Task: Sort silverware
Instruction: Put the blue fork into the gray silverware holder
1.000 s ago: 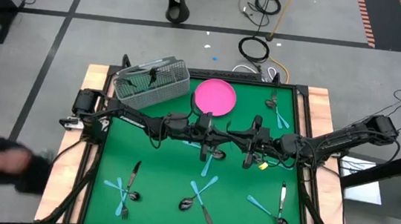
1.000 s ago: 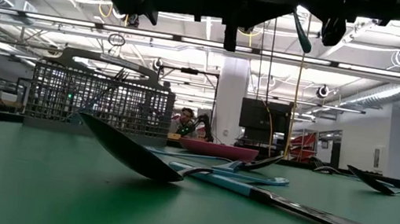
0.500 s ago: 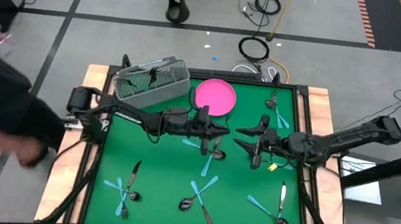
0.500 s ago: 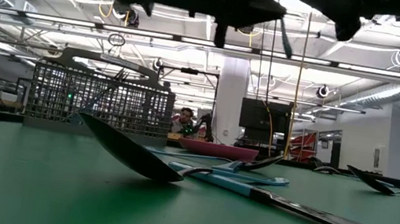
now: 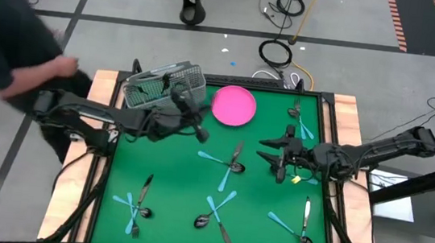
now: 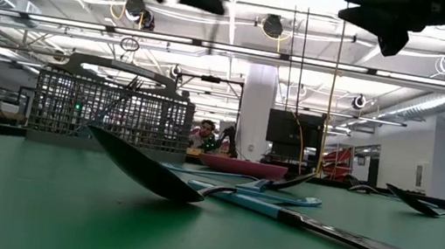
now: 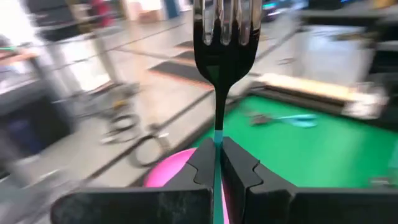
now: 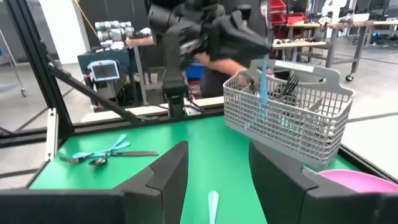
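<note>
Our left gripper [image 5: 198, 129], clamped on a blue-handled fork [image 7: 222, 37], hangs beside the mesh basket [image 5: 155, 95] at the table's far-left corner; right gripper [image 5: 272, 153] waits open.

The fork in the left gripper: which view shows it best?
Left wrist view: the fork stands tines-up between the fingers. Right wrist view shows its blue handle by the basket; the high view barely shows it.

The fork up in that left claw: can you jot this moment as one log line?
left gripper: shut on fork, by basket | right gripper: open, empty, above mat | plate: bare
</note>
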